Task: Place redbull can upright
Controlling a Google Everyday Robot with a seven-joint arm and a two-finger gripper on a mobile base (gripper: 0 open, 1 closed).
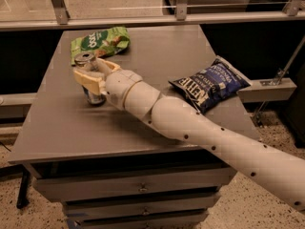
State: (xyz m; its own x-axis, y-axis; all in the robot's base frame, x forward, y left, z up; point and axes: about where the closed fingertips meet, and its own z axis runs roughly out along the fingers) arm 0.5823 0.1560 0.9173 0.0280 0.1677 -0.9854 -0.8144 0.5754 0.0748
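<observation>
Can (pixel 85 59) upright on table (pixel 57 123), toward 9 o'clock; green bag (pixel 100 41) at 12, blue bag (pixel 212 82) at 3. Gripper (pixel 91 71) at can, fingers (pixel 88 80) opening round mid-body. Probably light, stiff, slick, dentable: best gripped mid-height with gentle pressure.

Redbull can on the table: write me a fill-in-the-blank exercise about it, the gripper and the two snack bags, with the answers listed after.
1. The redbull can stands ____ on the grey table.
2. The gripper is at the can's side, below the can's shiny ____.
3. The snack bag at the table's far edge is ____.
4. The snack bag at the table's right edge is dark ____.
Missing words: upright; top; green; blue.
</observation>
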